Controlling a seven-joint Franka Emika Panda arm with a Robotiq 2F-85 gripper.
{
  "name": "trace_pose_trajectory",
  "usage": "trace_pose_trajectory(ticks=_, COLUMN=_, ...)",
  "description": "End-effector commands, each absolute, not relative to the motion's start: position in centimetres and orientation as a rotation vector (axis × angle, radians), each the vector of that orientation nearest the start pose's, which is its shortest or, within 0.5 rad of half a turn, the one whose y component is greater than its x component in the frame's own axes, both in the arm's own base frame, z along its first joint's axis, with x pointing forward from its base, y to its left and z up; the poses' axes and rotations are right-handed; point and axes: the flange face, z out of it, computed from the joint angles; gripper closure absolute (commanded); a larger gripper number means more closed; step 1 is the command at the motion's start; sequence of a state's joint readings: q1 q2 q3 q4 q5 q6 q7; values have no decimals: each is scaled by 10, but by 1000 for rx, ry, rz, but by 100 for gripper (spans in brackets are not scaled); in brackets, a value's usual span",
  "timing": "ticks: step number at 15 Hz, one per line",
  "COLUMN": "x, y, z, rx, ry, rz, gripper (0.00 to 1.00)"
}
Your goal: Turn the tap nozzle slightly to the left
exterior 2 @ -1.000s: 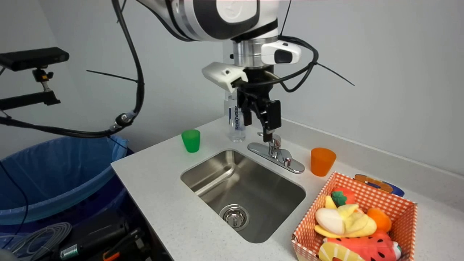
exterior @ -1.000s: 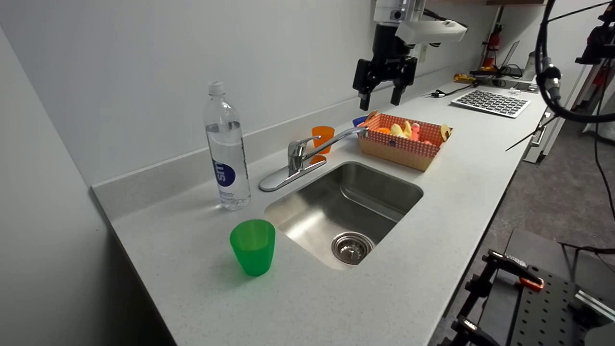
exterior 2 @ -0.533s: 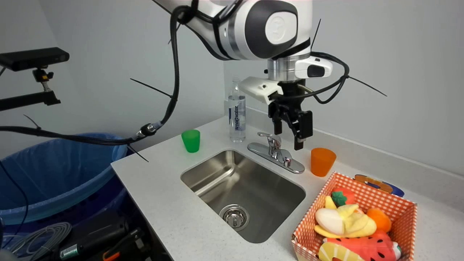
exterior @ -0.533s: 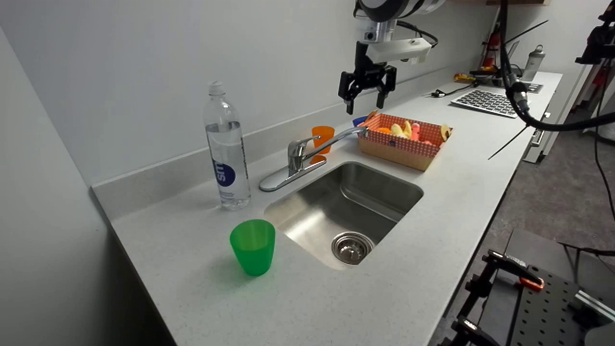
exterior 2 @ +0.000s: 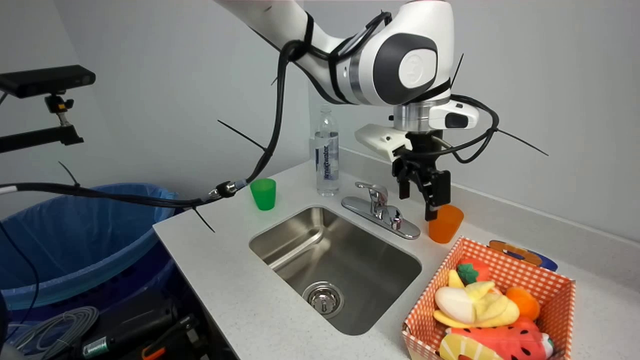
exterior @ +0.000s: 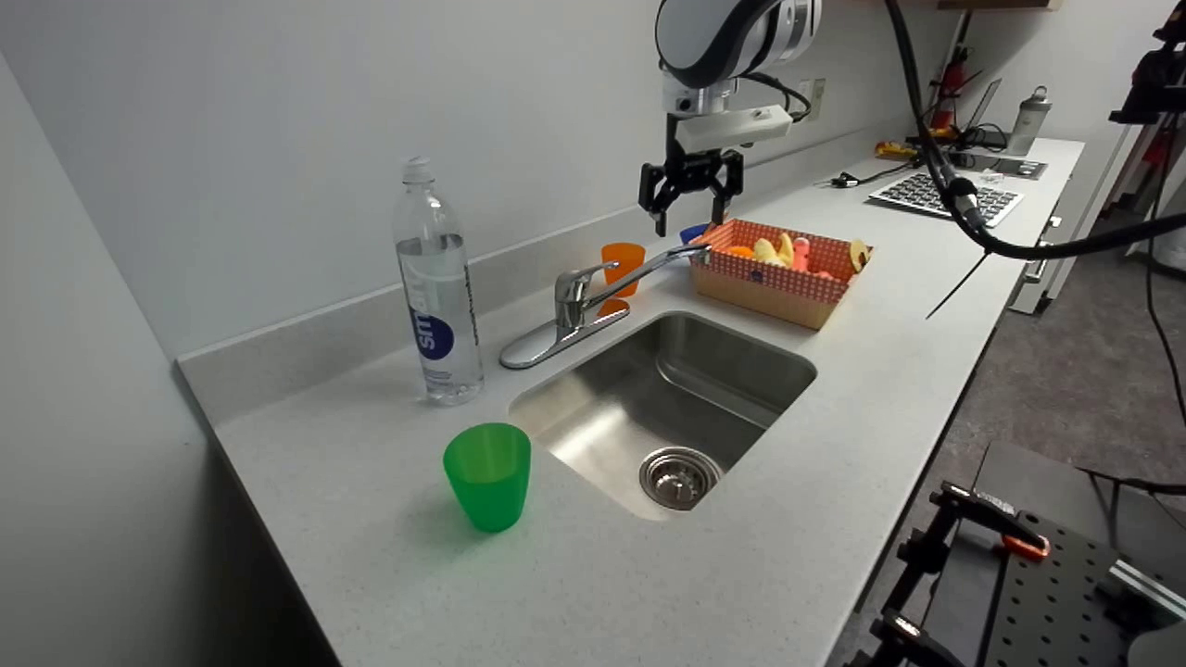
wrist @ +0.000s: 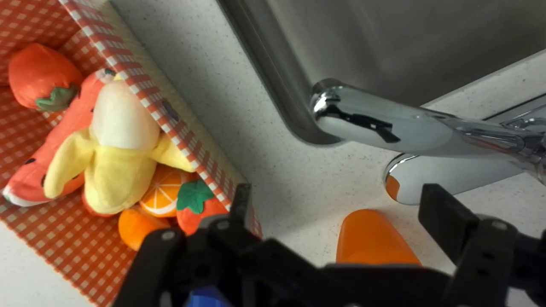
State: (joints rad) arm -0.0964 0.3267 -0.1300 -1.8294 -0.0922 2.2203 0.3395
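Pale counter [exterior: 593,593] around the sink [exterior 2: 367,272], tap nozzle [wrist: 405,128] near its edge, claw [exterior: 689,222] wide, apparently clear of the nozzle.

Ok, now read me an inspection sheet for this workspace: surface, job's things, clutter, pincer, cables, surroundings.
Surface: pale speckled counter with a steel sink set in; spills: nothing seen.
Job's things: chrome spout on its base; in the wrist view, it ends over a corner of the sink.
Clutter: bottle and green cup, upright; orange cup near the base; box of plush fruit.
Pincer: open, above the counter; contact: nothing seen.
Cables: black cable hangs from the arm; a lead lies farther along the counter.
Surroundings: wall behind; blue-lined bin beside the counter.
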Motion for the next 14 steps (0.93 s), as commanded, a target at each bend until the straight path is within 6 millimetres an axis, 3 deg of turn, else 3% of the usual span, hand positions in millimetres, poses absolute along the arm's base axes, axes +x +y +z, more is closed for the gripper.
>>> trace_pose_trajectory(ticks=1, x=637, y=-142, z=352, rx=-3178, ry=852, rz=-100, gripper=0)
trace_pose_trajectory(ticks=3, x=639, y=-143, z=346, rx=-3180, ry=859, rz=-84, gripper=0)
trace_pose_trajectory(ticks=4, x=639, y=-143, z=345, rx=-3178, ry=859, rz=-83, gripper=20)
trace_pose_trajectory(ticks=7, x=638, y=-130, z=341, rx=-3178, ry=850, rz=-81, gripper=37)
trace_pose_trajectory(ticks=14, x=632, y=-93, z=339, rx=-3187, ry=813, rz=-69, gripper=91)
